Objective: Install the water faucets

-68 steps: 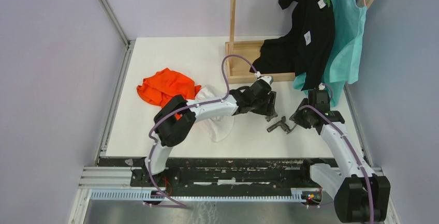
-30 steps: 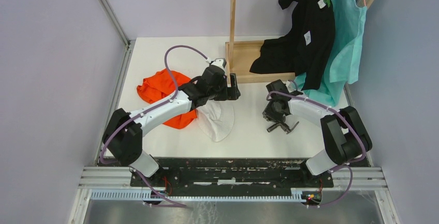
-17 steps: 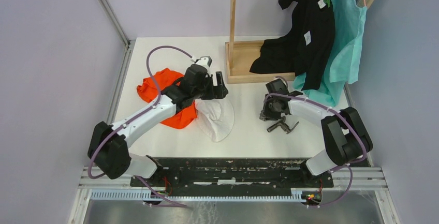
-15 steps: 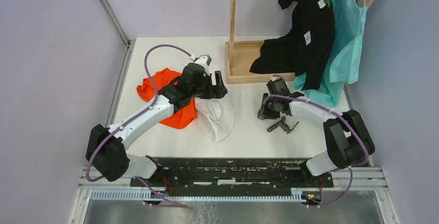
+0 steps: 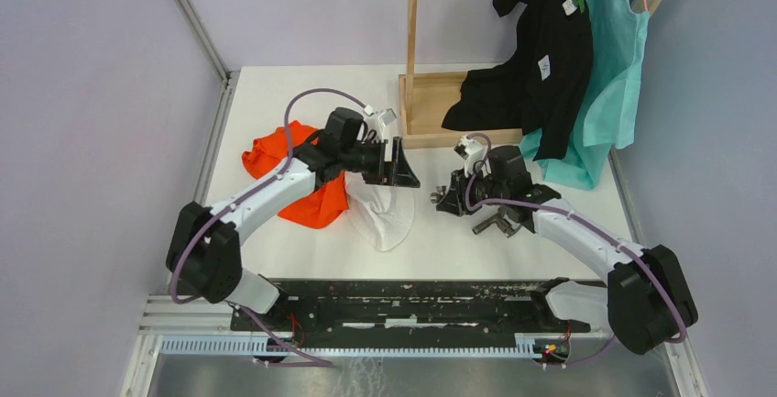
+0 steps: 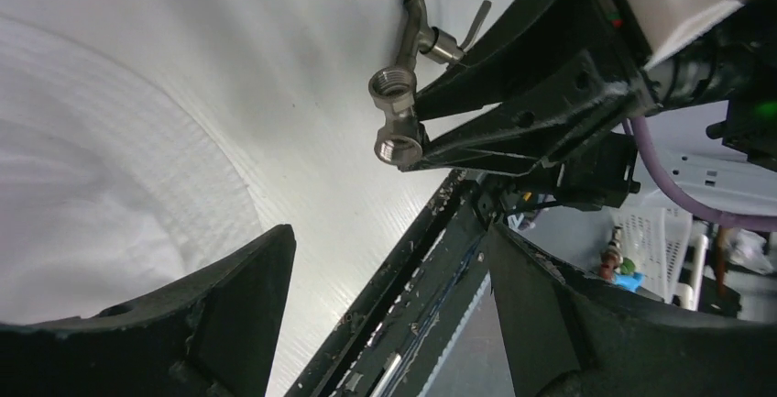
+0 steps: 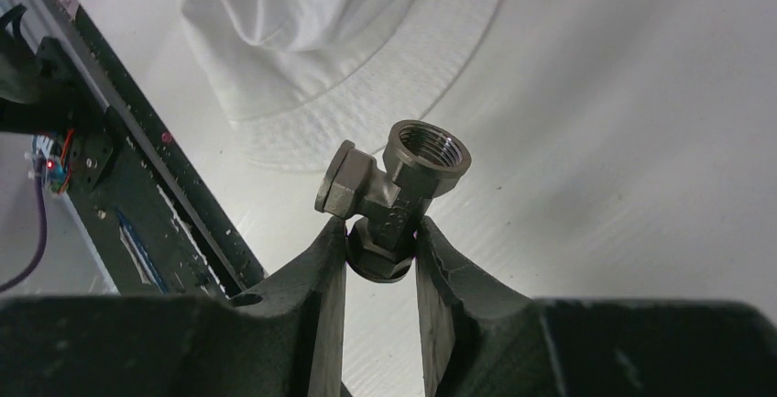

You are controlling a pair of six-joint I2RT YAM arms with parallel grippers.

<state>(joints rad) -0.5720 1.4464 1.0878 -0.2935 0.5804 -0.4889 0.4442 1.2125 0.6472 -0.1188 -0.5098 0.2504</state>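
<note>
My right gripper [image 5: 443,200] is shut on a small grey-brown threaded tee fitting [image 5: 434,197], a faucet valve body. It holds the fitting just above the table with the open ports pointing left. The right wrist view shows the jaws [image 7: 380,232] clamped on the fitting's hex end [image 7: 396,191]. A second faucet part with a handle [image 5: 496,224] lies on the table just right of that gripper. My left gripper [image 5: 408,164] is open and empty, facing the held fitting from the left with a short gap. In the left wrist view the jaws [image 6: 389,232] are spread wide. The fitting [image 6: 396,113] and the lying part [image 6: 426,35] show ahead.
A white hat [image 5: 385,215] and an orange cloth [image 5: 291,160] lie under and left of the left arm. A wooden stand [image 5: 431,122] with an upright post is at the back. Black [image 5: 550,49] and teal [image 5: 616,58] garments hang at the back right.
My left gripper has swung from in front of the wooden stand to the left, toward the white hat. My right arm has straightened and its gripper now points left with the fitting in it.
</note>
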